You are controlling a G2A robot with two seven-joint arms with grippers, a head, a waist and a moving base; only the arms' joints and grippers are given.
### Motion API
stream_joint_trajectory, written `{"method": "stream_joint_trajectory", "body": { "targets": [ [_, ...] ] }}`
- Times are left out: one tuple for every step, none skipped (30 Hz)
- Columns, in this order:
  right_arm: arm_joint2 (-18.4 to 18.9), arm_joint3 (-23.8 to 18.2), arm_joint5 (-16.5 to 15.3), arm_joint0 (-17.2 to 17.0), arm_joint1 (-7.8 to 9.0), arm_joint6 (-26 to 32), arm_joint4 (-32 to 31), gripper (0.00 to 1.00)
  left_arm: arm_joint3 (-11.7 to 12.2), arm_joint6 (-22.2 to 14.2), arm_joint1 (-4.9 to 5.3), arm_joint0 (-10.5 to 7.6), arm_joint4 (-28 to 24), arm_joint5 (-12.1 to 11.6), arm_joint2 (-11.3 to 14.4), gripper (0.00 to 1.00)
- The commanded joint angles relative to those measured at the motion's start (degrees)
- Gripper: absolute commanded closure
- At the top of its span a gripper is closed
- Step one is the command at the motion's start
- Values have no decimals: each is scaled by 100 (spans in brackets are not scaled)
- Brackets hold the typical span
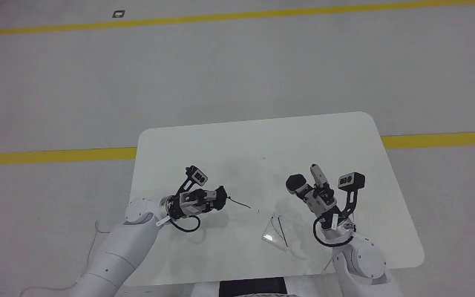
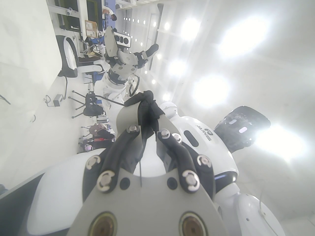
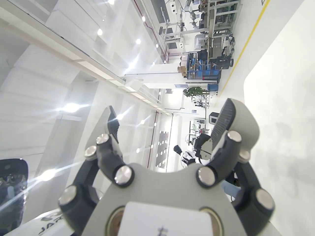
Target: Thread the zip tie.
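- Grey-fingered left gripper point(image 1: 220, 197), lower left of centre in the top view, is pinched hard on the black zip tie point(image 1: 237, 203). Its wrist view shows the black pads pressed shut on the strap, with a thin strand trailing back toward the palm. A hold like that could let the strap twist or slide once it is pushed against anything.
- Only a short, thin length pokes out toward the middle of the frame, above the white table point(image 1: 260, 141). I cannot tell which end it is. So slender a piece may bend aside rather than enter the head's slot.
- Right gripper point(image 1: 306, 178), at lower right, is spread wide with nothing between its pads and sits well apart from the strap. If it closes off-centre, it may miss the strap or knock it out of line.
- Clear plastic packet point(image 1: 275, 229) lies on the table below the gap between the two grippers. A low sweep could snag or drag it.
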Motion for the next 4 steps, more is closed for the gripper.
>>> {"method": "stream_joint_trajectory", "body": {
  "targets": [
    [0, 0, 0, 0, 0, 0, 0, 0, 0, 0, 0, 0, 0, 0, 0, 100],
    [0, 0, 0, 0, 0, 0, 0, 0, 0, 0, 0, 0, 0, 0, 0, 100],
    [0, 0, 0, 0, 0, 0, 0, 0, 0, 0, 0, 0, 0, 0, 0, 100],
    [0, 0, 0, 0, 0, 0, 0, 0, 0, 0, 0, 0, 0, 0, 0, 100]
  ]
}}
